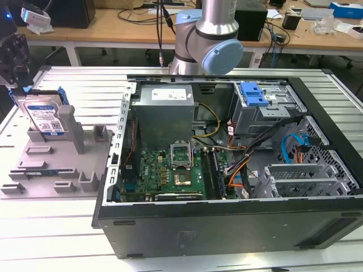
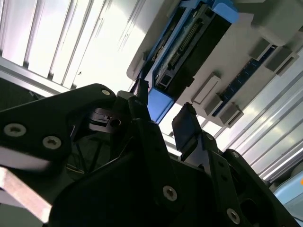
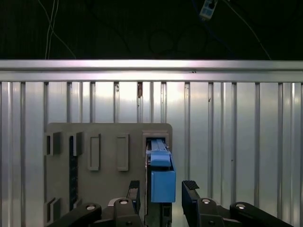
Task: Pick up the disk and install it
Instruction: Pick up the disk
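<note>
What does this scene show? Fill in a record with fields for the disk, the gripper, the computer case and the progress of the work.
Disk: upright on edge in a grey holder, on the exterior view's left.
Gripper: open, straddling the disk's edge, not closed on it.
Computer case: lying open on the metal table, beside the holder; its drive bay carries a blue latch.
Progress: disk not yet lifted or installed.

The arm [image 1: 218, 14] is a smooth silver-grey tube with rounded pale blue joint caps [image 1: 222, 56]. Its pincer [image 3: 162, 188] is matte black, built of angular flat links studded with round silver screws [image 2: 169, 191].
</note>
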